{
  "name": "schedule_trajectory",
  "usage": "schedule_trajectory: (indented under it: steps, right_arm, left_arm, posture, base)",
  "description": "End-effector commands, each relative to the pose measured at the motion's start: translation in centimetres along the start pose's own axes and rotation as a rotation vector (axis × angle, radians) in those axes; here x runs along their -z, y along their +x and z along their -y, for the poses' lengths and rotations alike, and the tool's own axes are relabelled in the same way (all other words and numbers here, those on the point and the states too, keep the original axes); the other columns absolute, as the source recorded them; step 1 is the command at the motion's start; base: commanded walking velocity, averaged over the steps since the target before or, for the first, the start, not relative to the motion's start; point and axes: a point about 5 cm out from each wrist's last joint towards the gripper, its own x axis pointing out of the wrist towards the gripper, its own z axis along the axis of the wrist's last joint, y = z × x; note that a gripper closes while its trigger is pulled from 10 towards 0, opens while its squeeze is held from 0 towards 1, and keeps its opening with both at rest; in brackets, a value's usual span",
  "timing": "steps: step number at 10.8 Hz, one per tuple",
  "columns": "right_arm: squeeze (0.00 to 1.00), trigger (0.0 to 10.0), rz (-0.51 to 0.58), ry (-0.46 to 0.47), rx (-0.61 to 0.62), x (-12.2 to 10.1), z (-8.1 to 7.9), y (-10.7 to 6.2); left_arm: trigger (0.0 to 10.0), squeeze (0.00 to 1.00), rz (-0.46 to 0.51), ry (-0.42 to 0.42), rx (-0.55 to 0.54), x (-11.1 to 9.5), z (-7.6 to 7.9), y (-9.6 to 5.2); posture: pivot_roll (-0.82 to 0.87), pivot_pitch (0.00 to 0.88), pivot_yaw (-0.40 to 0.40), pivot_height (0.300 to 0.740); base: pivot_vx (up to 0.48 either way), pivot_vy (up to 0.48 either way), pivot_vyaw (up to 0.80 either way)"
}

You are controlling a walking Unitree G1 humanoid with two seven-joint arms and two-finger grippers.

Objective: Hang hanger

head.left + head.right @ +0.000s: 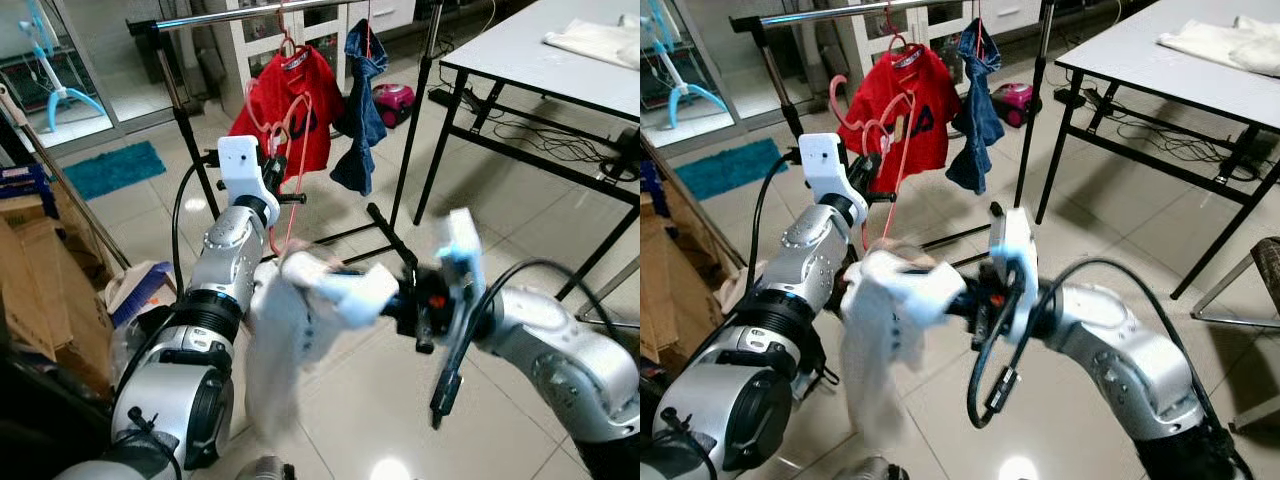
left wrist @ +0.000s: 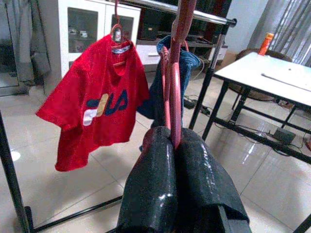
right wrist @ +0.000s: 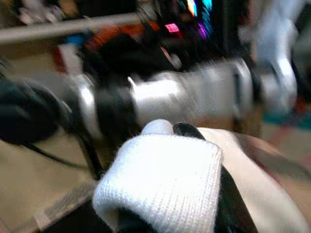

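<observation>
A pink hanger (image 1: 283, 125) is held upright in front of the clothes rail (image 1: 250, 14), my left gripper (image 2: 173, 145) shut on its middle part. The hanger (image 2: 174, 73) rises from between the black fingers in the left wrist view. A white garment (image 1: 300, 320) hangs low in front of me, blurred, with my right gripper (image 1: 385, 292) shut on its upper edge. The white knitted cloth (image 3: 160, 189) covers the right fingers in the right wrist view. A red T-shirt (image 1: 290, 110) and a blue denim garment (image 1: 362, 100) hang from the rail on their own hangers.
A white table (image 1: 560, 60) with black legs and a folded cloth (image 1: 600, 40) stands at the right, cables under it. Cardboard boxes (image 1: 40, 290) are stacked at the left. The rack's black feet (image 1: 390, 240) cross the tiled floor.
</observation>
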Motion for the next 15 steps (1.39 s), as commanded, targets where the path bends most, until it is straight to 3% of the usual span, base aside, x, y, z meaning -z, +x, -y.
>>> schedule_trajectory:
  steps: [1, 2, 3, 4, 5, 6, 7, 8, 9, 10, 11, 13, 15]
  right_arm:
    - [0.0, 0.0, -0.076, -0.063, 0.01, 1.2, 0.1, 0.1]
    - [0.0, 0.0, -0.22, -0.163, 0.053, 3.4, 0.7, -0.1]
    - [0.0, 0.0, -0.433, -0.364, 0.09, 6.6, 1.6, -0.5]
    - [0.0, 0.0, -0.467, -0.402, 0.09, 7.2, 1.7, -0.6]
    - [0.0, 0.0, -0.584, -0.594, 0.094, 9.2, 2.2, -0.7]
    - [0.0, 0.0, -0.649, -0.713, 0.064, 10.4, 2.3, -0.7]
    - [0.0, 0.0, -0.634, -0.835, 0.079, 10.8, 2.9, -0.5]
    - [0.0, 0.0, -0.579, -0.859, 0.13, 10.3, 3.5, -0.2]
    - [0.0, 0.0, -0.48, -0.789, 0.203, 9.4, 3.8, 0.4]
    - [0.0, 0.0, -0.315, -0.633, 0.292, 8.0, 4.1, 1.3]
    - [0.0, 0.0, -0.261, -0.581, 0.319, 7.8, 4.2, 1.7]
    - [0.0, 0.0, -0.111, -0.347, 0.408, 7.3, 4.9, 2.4]
    - [0.0, 0.0, -0.022, -0.188, 0.446, 6.8, 5.4, 3.0]
  left_arm:
    - [10.0, 0.0, 0.0, 0.017, -0.004, 0.1, -0.2, -0.1]
    - [10.0, 0.0, 0.005, 0.027, 0.0, 0.1, -0.1, -0.1]
    - [10.0, 0.0, 0.01, 0.038, 0.002, 0.1, -0.1, -0.1]
    - [10.0, 0.0, 0.011, 0.039, 0.002, 0.1, -0.1, -0.1]
    - [10.0, 0.0, 0.029, 0.048, -0.001, -0.3, 0.0, -0.1]
    - [10.0, 0.0, 0.046, 0.061, -0.007, -0.6, 0.0, 0.1]
    - [10.0, 0.0, 0.05, 0.061, -0.006, -0.7, 0.0, 0.1]
    - [10.0, 0.0, 0.051, 0.063, -0.001, -0.7, 0.1, 0.1]
    - [10.0, 0.0, 0.051, 0.063, 0.003, -0.6, 0.2, 0.1]
    - [10.0, 0.0, 0.052, 0.063, 0.007, -0.6, 0.3, 0.1]
    - [10.0, 0.0, 0.053, 0.063, 0.007, -0.6, 0.3, 0.1]
    - [10.0, 0.0, 0.055, 0.062, 0.009, -0.5, 0.4, 0.0]
    - [10.0, 0.0, 0.057, 0.056, 0.009, -0.5, 0.4, 0.0]
  posture:
    - [-0.04, 0.0, 0.073, 0.74]
    - [-0.04, 0.0, 0.069, 0.74]
    - [-0.04, 0.0, 0.069, 0.74]
    - [-0.04, 0.0, 0.069, 0.74]
    - [-0.04, 0.0, 0.067, 0.74]
    - [-0.03, 0.0, 0.067, 0.74]
    - [-0.04, 0.0, 0.068, 0.74]
    - [-0.04, 0.0, 0.068, 0.74]
    - [-0.04, 0.0, 0.07, 0.74]
    - [-0.04, 0.0, 0.069, 0.74]
    - [-0.04, 0.0, 0.067, 0.74]
    - [-0.03, 0.0, 0.062, 0.74]
    - [-0.03, 0.0, 0.062, 0.74]
  base:
    - [0.0, 0.0, 0.0]
    - [0.0, 0.0, 0.0]
    - [0.0, 0.0, 0.0]
    - [0.0, 0.0, 0.0]
    - [0.0, 0.0, 0.0]
    - [0.0, 0.0, 0.0]
    - [0.0, 0.0, 0.0]
    - [0.0, 0.0, 0.0]
    - [0.0, 0.0, 0.0]
    - [0.0, 0.0, 0.0]
    - [0.0, 0.0, 0.0]
    - [0.0, 0.0, 0.0]
    - [0.0, 0.0, 0.0]
